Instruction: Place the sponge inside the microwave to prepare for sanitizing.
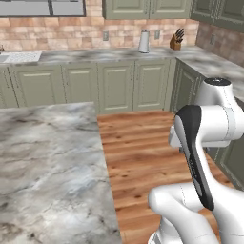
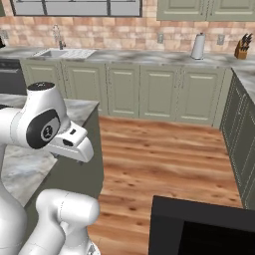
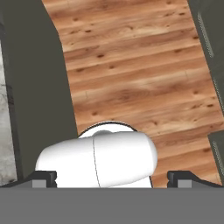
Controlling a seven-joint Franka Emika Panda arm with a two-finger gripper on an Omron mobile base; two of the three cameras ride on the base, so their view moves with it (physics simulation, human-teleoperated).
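The sponge is out of view. A glossy black block (image 2: 201, 229) fills the lower right corner of the right base view; I cannot tell whether it is the microwave. My gripper (image 3: 111, 177) points down at the wooden floor (image 3: 131, 78). Its two dark fingertips (image 3: 43, 177) stand far apart at the bottom of the hand view, open, with nothing held between them. The arm is folded close over the base in both base views.
A marble island counter (image 1: 47, 162) lies to my left, with its dark side panel (image 3: 39, 96) beside the floor. Green cabinets (image 2: 159, 92) line the far wall under a counter with a sink (image 2: 64, 52), a paper towel roll (image 1: 144, 41) and a knife block (image 1: 176, 40). Dark cabinets (image 2: 244, 134) run along the right.
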